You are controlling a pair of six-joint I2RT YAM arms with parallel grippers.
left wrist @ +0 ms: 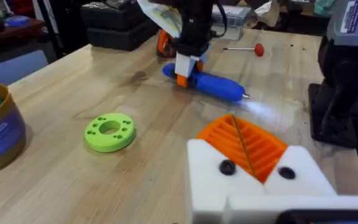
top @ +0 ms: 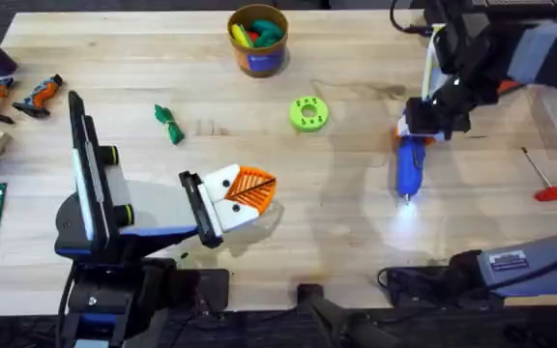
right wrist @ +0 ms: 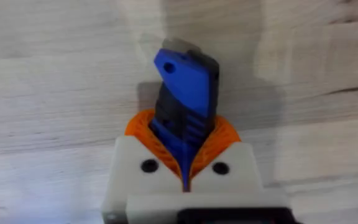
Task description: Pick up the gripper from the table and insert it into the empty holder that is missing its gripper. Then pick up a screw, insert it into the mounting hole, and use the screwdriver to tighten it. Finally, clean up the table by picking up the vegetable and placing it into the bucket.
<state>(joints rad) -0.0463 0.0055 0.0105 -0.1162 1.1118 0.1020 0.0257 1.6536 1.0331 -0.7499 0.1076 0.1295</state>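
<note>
The right arm reached in from the far right edge, its wrist bent down over the table [top: 356, 242], and the right gripper [top: 422, 128] was clamped on the rear end of the screwdriver [top: 409, 166], a smooth blue pen-shaped body held above the plank-grained wood, metal bit pointing toward the bases beside a bright patch of light. The left arm lay low near its base, the left gripper [top: 249, 190] with its ribbed orange pads pressed together on nothing. The dark green leafy vegetable [top: 168, 124] lay well apart from both, the bucket [top: 258, 41] near the far edge.
</note>
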